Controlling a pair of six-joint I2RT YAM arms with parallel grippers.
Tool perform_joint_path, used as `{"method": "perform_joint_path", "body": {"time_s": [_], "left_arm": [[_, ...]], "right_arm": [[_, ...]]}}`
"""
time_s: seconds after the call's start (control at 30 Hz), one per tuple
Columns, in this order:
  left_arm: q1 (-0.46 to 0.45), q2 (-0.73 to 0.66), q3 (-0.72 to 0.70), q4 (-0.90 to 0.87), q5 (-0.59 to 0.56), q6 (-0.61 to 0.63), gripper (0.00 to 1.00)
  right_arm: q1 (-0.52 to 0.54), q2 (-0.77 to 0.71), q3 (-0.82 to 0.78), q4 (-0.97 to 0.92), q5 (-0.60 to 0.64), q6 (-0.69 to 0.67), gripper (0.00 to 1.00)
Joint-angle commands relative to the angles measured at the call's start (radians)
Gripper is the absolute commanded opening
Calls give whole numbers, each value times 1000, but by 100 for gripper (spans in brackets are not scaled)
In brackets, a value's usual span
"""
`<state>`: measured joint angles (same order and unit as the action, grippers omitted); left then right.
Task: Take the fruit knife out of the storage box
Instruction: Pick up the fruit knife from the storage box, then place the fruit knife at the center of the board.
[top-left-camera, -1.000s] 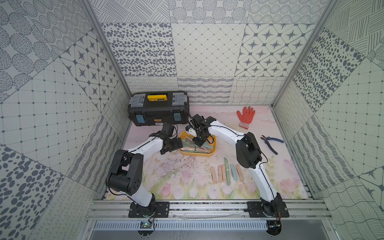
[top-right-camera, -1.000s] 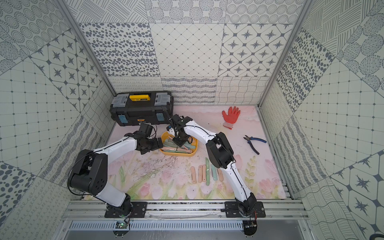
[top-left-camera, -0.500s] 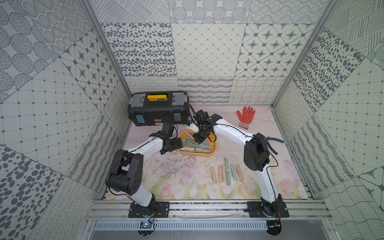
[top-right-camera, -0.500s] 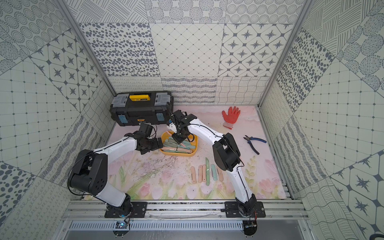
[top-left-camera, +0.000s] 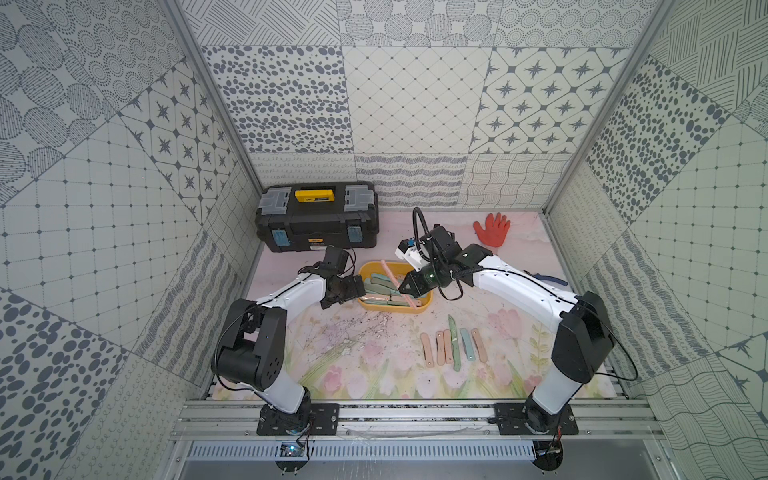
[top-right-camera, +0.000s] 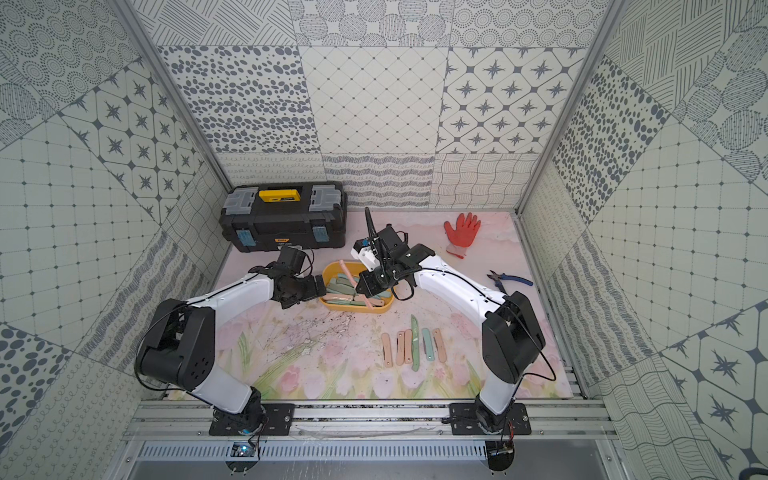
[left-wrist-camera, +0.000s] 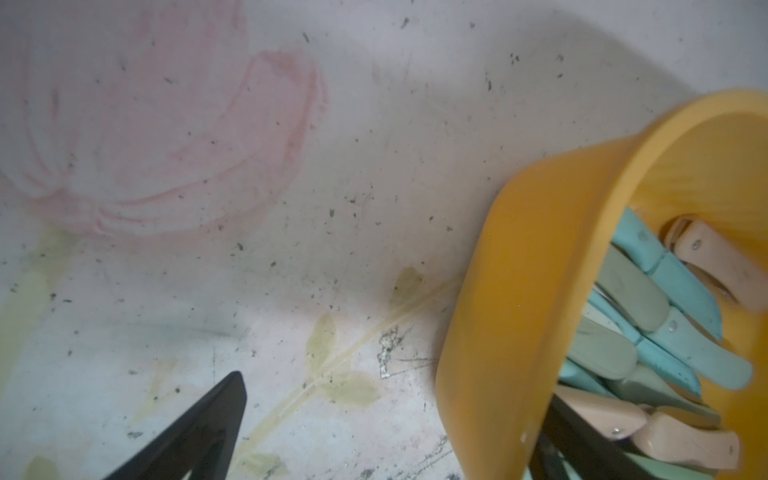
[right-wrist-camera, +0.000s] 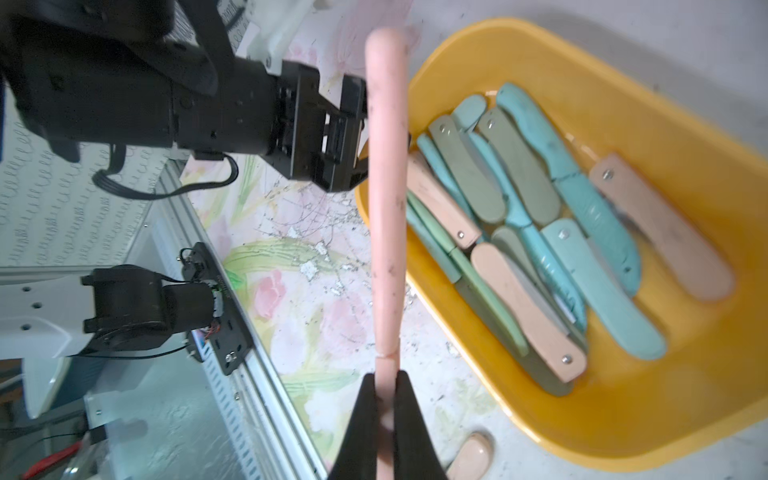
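In both top views the right gripper (top-left-camera: 405, 286) pinches a long pink knife (top-left-camera: 392, 275) near its middle. The pink knife slants over the yellow box (top-left-camera: 386, 309). The left gripper (top-left-camera: 358, 286) sits at the box end nearest its own arm. A black toolbox (top-left-camera: 318, 224) stands behind. A red glove (top-left-camera: 492, 228) and pliers (top-right-camera: 510, 279) lie off to the right. Six knives (top-left-camera: 453, 349) lie in a row on the mat (top-left-camera: 353, 340) in front.

Only the left wrist view shows that the left gripper is wide open. The box wall is between its fingers (left-wrist-camera: 199, 428), one outside and one inside.

The right wrist view shows the right gripper's fingers (right-wrist-camera: 361, 415) tight on the pink knife. That knife hides part of the left gripper. Many green, blue and tan knives (right-wrist-camera: 519, 216) fill the box.
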<state>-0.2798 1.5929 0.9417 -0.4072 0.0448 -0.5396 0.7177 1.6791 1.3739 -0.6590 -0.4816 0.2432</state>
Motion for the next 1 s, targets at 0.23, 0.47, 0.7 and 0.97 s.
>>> {"method": "perform_joint_path", "body": {"time_s": [0.23,0.47,0.7,0.97], "left_arm": [[2,2,17,9,12,1,99],[2,-4,17,5,10,2,99],[3,0,18,8,10,0,99],[2,-4,23,1,10,1,99]], "right_arm": [[25,-267,-428,287,-113,325,2],[101,-308,-587,372,-125,433,2],[136,-270,-671,458,-117,514,2],[137,-139,-699,572,-107,647,0]]}}
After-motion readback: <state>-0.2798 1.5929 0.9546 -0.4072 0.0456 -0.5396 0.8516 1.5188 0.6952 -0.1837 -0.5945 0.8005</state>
